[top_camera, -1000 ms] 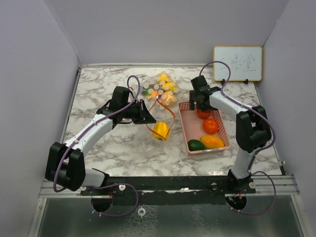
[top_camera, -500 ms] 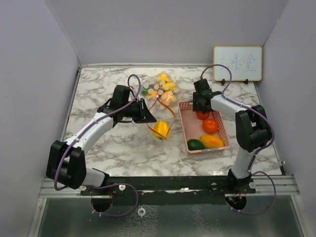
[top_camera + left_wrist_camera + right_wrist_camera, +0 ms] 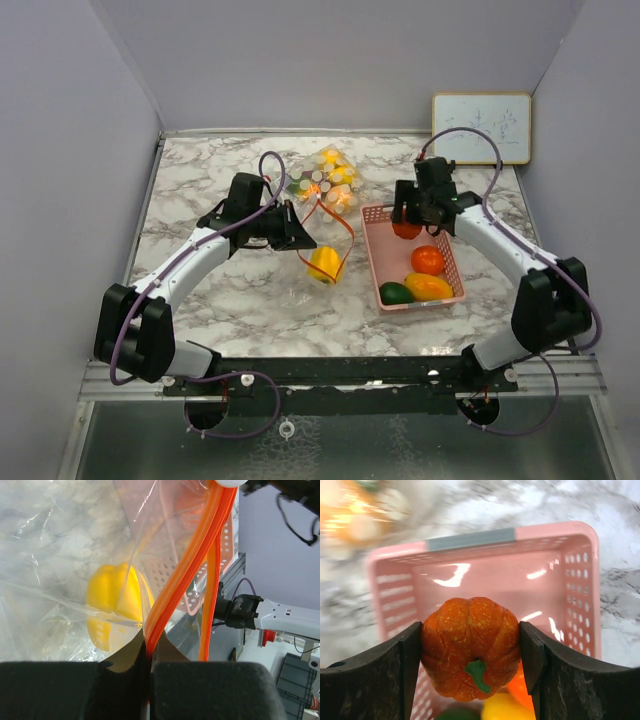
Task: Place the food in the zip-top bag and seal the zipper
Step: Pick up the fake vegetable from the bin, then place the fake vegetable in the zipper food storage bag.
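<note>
A clear zip-top bag (image 3: pixel 318 215) with an orange zipper lies mid-table, a yellow toy pepper (image 3: pixel 324 262) inside it near its mouth and several small fruits (image 3: pixel 330 175) in a separate dotted bag behind it. My left gripper (image 3: pixel 297 232) is shut on the orange zipper edge (image 3: pixel 162 610), holding the mouth up; the yellow pepper (image 3: pixel 112 605) shows through the film. My right gripper (image 3: pixel 407 218) is shut on an orange toy pumpkin (image 3: pixel 470 647) with a green stem, held above the far end of the pink mesh basket (image 3: pixel 470 540). An orange fruit (image 3: pixel 428 259), a yellow one (image 3: pixel 430 287) and a green one (image 3: pixel 396 293) lie in the basket.
The pink basket (image 3: pixel 373 262) stands right of the bag. A small whiteboard (image 3: pixel 481 128) leans on the back wall at the right. The marble table ends at a metal rail (image 3: pixel 340 372) by the arm bases.
My right arm has swung out to the right and lifted the pumpkin off the basket's far end. The left gripper and the bag have stayed put.
</note>
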### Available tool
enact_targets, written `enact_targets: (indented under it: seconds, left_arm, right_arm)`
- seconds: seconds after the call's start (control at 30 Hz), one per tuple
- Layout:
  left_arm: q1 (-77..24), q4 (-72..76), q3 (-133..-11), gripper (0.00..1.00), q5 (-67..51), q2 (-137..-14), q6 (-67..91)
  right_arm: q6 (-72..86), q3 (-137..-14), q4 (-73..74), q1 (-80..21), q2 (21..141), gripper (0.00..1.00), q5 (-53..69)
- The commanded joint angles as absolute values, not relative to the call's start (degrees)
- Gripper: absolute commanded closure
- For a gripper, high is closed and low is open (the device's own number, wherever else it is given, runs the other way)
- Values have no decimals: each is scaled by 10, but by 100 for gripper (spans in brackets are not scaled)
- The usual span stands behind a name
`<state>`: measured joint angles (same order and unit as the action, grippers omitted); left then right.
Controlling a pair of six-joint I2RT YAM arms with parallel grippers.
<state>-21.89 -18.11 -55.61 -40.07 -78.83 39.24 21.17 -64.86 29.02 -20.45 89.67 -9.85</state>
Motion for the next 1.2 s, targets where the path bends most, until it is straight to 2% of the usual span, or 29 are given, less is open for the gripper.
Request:
enact_targets:
  seconds: [0.0,0.1,0.2,0.3,0.43,0.53,0.63,0.7,0.77,0.8,1.0,1.17]
  left_arm:
    - [-221,-179,-553,100,-416,-785,381]
    - [-221,-178,-552,100,-417,-784,380]
    - [-221,-175,-553,100,-417,-782,381]
    - [-221,-174,-555,100,-417,-780,383]
    - [-221,-173,-558,100,-416,-773,389]
    - [-221,-174,-561,100,-414,-765,393]
    - [-221,-173,-562,100,-415,-761,397]
    - [-221,-171,-561,100,-415,-759,399]
    - [-221,-166,-558,100,-417,-763,402]
    - [-221,-163,-558,100,-419,-765,404]
    - [-221,-144,-552,100,-422,-778,411]
    - [-221,-122,-552,100,-436,-781,417]
  right_arm:
    - [227,-670,294,-217,797,90,56]
    - [235,-695,279,-245,767,89,154]
    - [237,-729,253,-312,768,88,202]
    - [255,-753,234,-374,796,87,220]
    - [296,-721,198,-391,816,83,199]
    - [305,-710,214,-392,826,69,153]
    - [299,-726,244,-393,835,47,105]
    - [288,-740,258,-393,841,25,88]
    - [281,-757,268,-393,847,10,81]
    - [280,-764,273,-393,849,5,78]
    - [283,-790,306,-393,829,1,27]
    - [355,-830,485,-379,840,1,-165]
